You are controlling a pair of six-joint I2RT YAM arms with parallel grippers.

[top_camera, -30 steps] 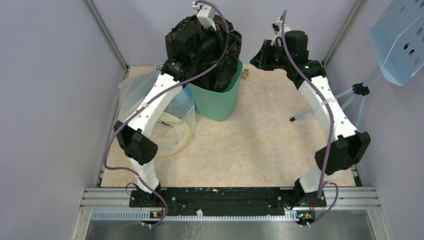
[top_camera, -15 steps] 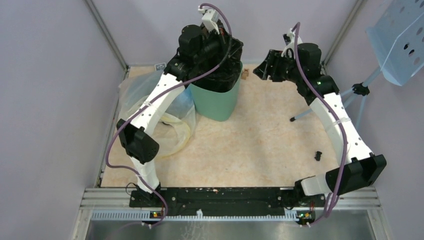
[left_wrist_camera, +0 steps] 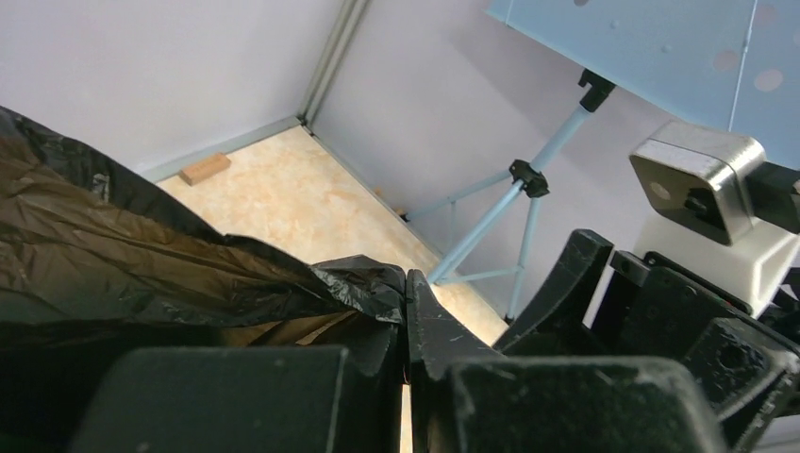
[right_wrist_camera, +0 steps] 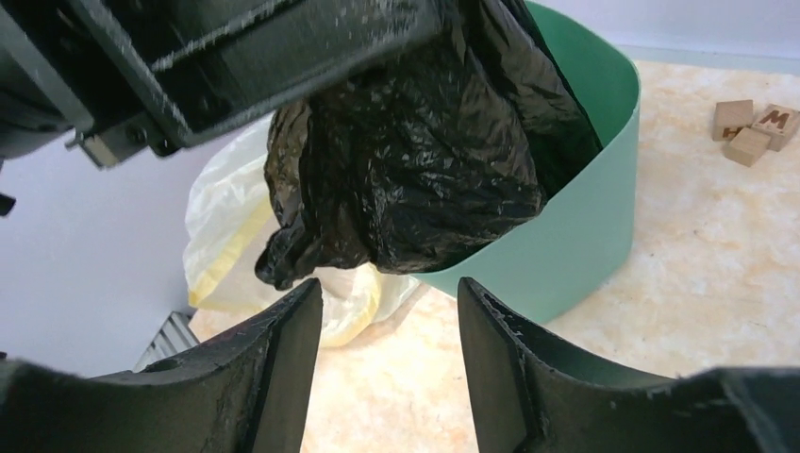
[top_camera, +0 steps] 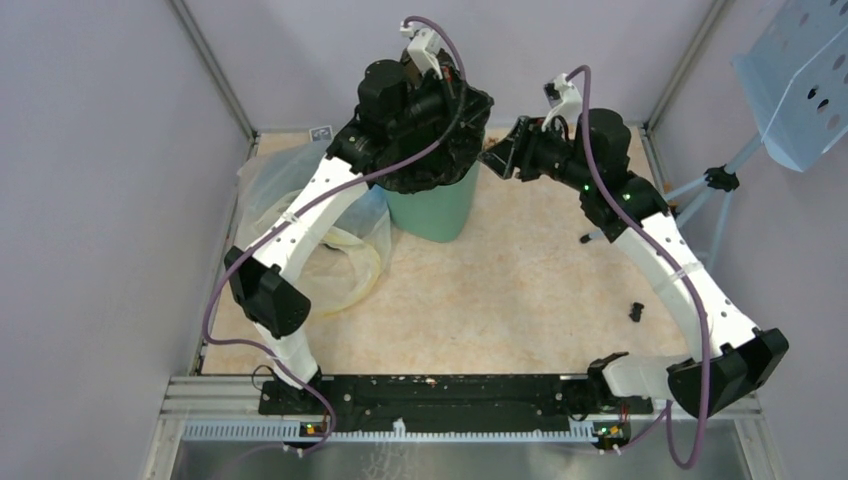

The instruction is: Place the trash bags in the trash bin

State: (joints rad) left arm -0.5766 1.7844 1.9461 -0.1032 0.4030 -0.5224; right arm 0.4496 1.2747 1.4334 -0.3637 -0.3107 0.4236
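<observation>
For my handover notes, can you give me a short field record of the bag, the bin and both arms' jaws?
left jaws: shut, pinching an edge of the black trash bag
right jaws: open, empty, facing the bag
bag position: bunched at the mouth of the mint-green trash bin, one fold hanging over its rim
beside bin: clear bag with yellow edge

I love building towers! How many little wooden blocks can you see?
4. Three are bunched together on the table past the trash bin: the left block, the right block and the front block. Another is by the back wall. More could hide behind the bin.
</observation>
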